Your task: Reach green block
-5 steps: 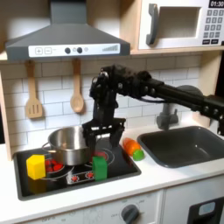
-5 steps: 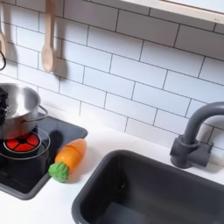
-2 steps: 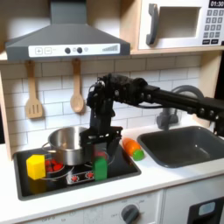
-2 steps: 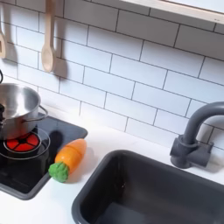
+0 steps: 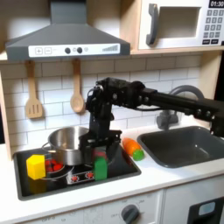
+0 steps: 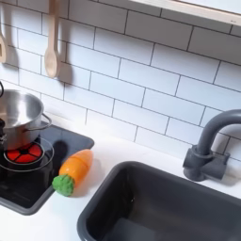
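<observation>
Hovering gripper point(image 5: 99, 152), green block point(image 5: 101, 166) directly below

The gripper point(image 5: 99, 150) is seen lowered over the green block point(image 5: 101, 166), its jaws spread to either side of the block's top. The block stands upright near the front edge of the black stovetop point(image 5: 122, 166). A yellow block point(image 5: 36, 165) stands near the stovetop's left edge, and a silver pot point(image 5: 66, 143) sits toward its back. An orange toy point(image 5: 133, 148) lies at the right edge.
</observation>
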You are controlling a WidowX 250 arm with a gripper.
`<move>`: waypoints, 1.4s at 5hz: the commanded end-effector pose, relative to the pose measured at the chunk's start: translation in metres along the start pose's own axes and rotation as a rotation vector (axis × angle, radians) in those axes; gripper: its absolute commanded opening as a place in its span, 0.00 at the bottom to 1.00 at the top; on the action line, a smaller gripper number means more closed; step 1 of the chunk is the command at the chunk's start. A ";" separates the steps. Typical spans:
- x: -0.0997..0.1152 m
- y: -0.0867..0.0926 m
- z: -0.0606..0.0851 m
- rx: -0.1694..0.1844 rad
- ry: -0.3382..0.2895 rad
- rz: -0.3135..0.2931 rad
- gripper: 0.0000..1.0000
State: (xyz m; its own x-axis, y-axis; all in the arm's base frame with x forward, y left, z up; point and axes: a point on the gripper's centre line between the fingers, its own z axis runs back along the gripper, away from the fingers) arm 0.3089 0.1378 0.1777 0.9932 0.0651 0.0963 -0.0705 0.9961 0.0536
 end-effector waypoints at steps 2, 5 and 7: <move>0.000 0.000 -0.021 -0.011 0.036 -0.004 1.00; -0.002 -0.003 -0.041 -0.030 0.071 -0.066 1.00; 0.000 -0.005 -0.044 -0.027 0.070 -0.088 1.00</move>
State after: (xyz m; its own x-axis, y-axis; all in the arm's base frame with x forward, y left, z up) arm 0.3155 0.1323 0.1354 0.9990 -0.0291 0.0326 0.0280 0.9991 0.0323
